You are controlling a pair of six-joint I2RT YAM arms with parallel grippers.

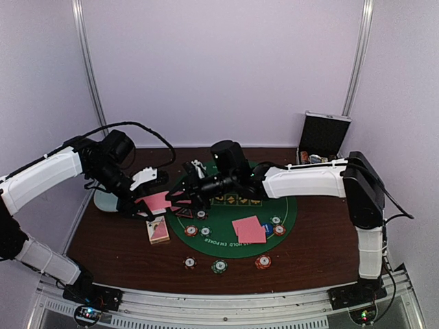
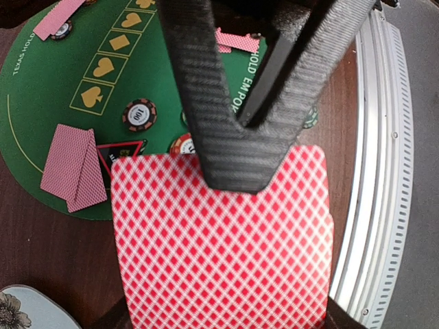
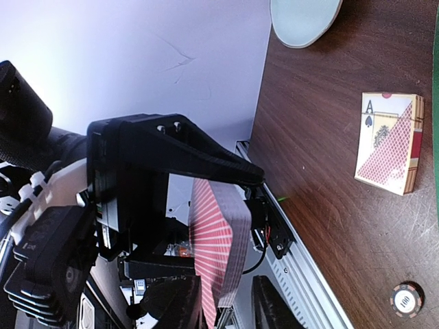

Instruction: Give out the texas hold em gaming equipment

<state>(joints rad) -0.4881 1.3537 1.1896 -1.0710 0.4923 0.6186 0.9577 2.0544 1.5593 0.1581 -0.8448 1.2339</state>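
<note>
- Pink-red deck of cards [image 2: 219,247] is clamped in the left gripper [image 1: 149,199]. Its two fingers hold the deck by its opposite side edges.
- The right gripper [image 1: 180,197] is nosed right up to that deck. From its own camera its two fingers [image 3: 170,307] stand apart, one on each side of the deck's edge. There's a sliver of light showing on one side, so it's not pinching anything.
- The deck is held up off the brown table [image 1: 322,253], by the left edge of the green felt mat [image 1: 285,205].
- Down past the left fingers, a black red-edged triangle marker [image 2: 122,152] peeks out at the deck's corner. Two face-down cards [image 2: 72,168] overlap just beside it, with a striped chip [image 2: 139,114] a bit further on.
- Off to the side of the right fingers, a card box [image 3: 387,144] lies on the wood. A lone chip [image 3: 405,299] sits nearer the table's front rail and a pale blue dish [image 3: 302,20] sits at the far end.
- Under the right arm, another pair of cards [image 1: 249,229] lies on the felt with a blue button [image 1: 267,228] just beside it.
- Three chips [image 1: 219,266] are lined up on the wood in front of the mat.
- An open metal case [image 1: 322,137] stands in the back right corner.
</note>
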